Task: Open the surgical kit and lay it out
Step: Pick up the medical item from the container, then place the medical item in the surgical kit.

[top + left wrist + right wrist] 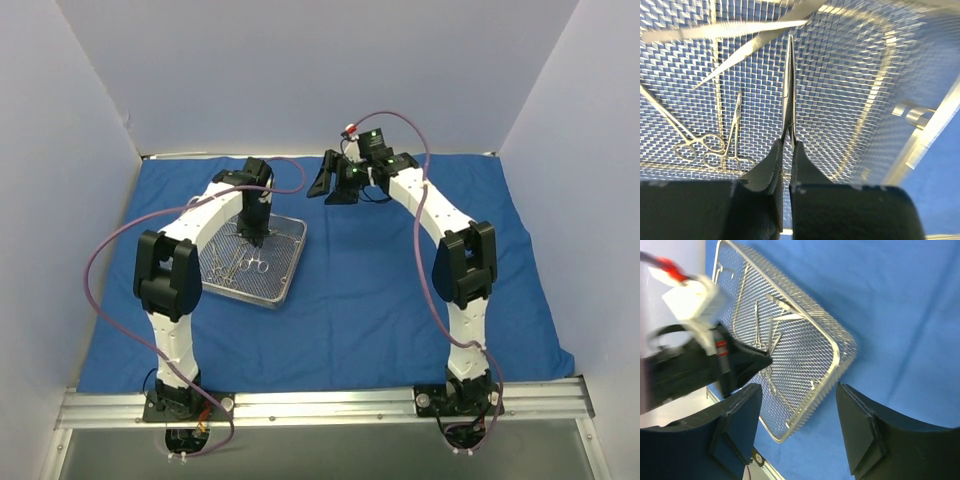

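Observation:
The royal-blue cloth [400,290] lies spread flat over the table. The silver wire-mesh tray [290,262] sits on it at the left middle, and it also shows in the right wrist view [805,335]. Several thin ring-handled instruments [240,266] lie in the tray. My left gripper [256,236] reaches down into the tray. In the left wrist view it [788,145] is shut on a long thin steel instrument [789,85] that points away from the fingers. My right gripper [336,182] hovers open and empty above the cloth, right of the tray, its fingers [862,425] wide apart.
Other instruments lie on the mesh beside the held one: ring-handled clamps [707,147] and flat tweezers [735,31]. White walls enclose the table on three sides. A metal rail [320,405] runs along the near edge by the arm bases.

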Robot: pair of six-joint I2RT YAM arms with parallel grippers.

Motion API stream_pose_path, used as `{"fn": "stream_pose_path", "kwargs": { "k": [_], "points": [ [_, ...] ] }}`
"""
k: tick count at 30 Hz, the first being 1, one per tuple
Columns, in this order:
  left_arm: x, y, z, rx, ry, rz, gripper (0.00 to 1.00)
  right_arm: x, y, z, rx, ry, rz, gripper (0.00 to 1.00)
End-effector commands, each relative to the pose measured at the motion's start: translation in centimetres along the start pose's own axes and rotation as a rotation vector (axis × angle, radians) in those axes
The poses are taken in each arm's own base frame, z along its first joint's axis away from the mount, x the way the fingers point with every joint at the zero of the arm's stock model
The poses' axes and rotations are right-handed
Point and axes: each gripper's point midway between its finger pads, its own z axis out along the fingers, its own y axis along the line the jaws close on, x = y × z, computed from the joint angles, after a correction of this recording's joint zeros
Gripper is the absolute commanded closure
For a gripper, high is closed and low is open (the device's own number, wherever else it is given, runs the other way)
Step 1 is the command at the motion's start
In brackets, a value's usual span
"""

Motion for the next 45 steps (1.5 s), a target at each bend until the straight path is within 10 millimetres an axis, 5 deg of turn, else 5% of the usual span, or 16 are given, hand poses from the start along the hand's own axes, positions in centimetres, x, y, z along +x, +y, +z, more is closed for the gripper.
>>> {"fn": "stream_pose_path", "kwargs": {
  "k": [1,15,45],
  "points": [
    [-2.2,-0.8,-4.8,0.056,-0.115,0.005,0.98,2.3,2.3,2.1,-0.049,0.084,-0.055,0.38],
    [-2.4,-2.3,-7.7,0.159,-0.162,-0.013,0.98,3.4,6.8,5.5,-0.188,0.091,-0.049,0.39],
    [-3.2,-3.9,-9.1,0.247,-0.214,-0.027,0.98,4.3,7.3,8.0,-0.144,0.130,0.008,0.48]
  ]
}}
